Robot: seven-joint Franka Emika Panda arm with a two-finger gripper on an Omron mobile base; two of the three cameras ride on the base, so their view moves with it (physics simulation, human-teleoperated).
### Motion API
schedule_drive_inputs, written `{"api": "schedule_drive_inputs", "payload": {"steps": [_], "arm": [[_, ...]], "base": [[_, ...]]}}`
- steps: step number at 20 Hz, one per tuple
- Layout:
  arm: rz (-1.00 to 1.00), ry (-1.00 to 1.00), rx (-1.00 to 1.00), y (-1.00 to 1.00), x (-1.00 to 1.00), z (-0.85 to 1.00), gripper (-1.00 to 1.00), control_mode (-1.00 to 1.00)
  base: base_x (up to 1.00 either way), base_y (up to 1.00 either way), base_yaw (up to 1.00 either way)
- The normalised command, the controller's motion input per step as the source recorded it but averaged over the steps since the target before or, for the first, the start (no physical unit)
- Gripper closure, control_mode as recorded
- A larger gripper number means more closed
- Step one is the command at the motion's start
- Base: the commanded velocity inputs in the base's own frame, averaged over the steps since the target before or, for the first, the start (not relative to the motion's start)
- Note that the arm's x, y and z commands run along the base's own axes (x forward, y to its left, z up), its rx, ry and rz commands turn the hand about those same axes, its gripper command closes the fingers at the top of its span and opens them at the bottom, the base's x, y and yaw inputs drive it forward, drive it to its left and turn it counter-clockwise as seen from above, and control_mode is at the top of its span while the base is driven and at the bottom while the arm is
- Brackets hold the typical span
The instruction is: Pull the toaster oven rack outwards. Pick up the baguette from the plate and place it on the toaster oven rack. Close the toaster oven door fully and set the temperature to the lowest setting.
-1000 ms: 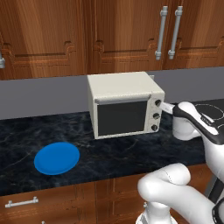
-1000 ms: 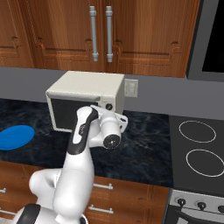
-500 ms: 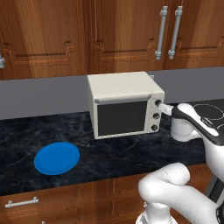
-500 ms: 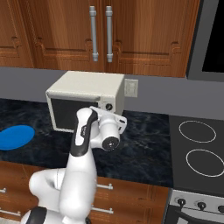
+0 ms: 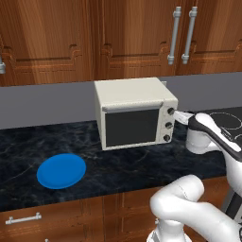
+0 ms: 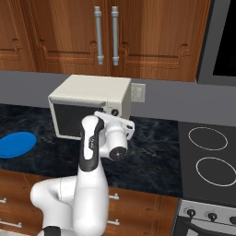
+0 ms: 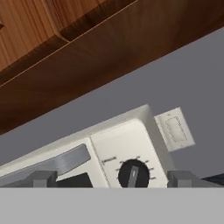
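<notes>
You are on the last step: the boxy cream-white toaster oven [image 5: 134, 112] stands on the dark marbled counter [image 5: 28, 151] with its dark-glass drop-down door [image 5: 131, 126] shut flush, and the wide-spread two-finger gripper [image 7: 113, 178] sits right in front of the top round knob [image 7: 133, 173] of the three on the right front panel, gripping nothing, one finger tip to each side of the knob. From the left base view the hand [image 5: 182, 116] is just beside the panel's upper corner; whether the tips touch it I cannot tell. The flat round bright blue plate [image 5: 61, 170] lies bare on the counter, well apart to the left of the oven, so the baguette is presumably inside on the rack (the glass is too dark to confirm that). Your next move, as I judge it, calls for easing forward until the knob sits between the fingers, pinching it squarely, then rolling the wrist toward the low end of the dial marks. Around you are the brown wooden wall cabinets [image 6: 138, 32], a pale wall outlet [image 7: 174, 129] behind the oven and the stovetop rings [image 6: 208, 138] to the right; nothing blocks the knob, though a skewed pinch could slip off so small a dial.
</notes>
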Motion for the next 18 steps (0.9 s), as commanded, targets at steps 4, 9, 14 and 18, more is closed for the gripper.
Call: {"api": "schedule_drive_inputs", "payload": {"steps": [4,9,14,18], "arm": [[0.0,-0.1,-0.02,0.16,0.0,0.0,-1.0,-1.0],[0.0,-0.01,0.0,0.21,0.0,-0.02,-1.0,-1.0],[0.0,0.0,0.0,0.11,0.0,-0.02,-1.0,-1.0],[-0.03,0.0,0.0,0.0,0.01,0.0,-1.0,-1.0]], "base": [[0.0,0.0,0.0],[0.0,0.0,0.0],[0.0,0.0,0.0],[0.0,0.0,0.0]]}}
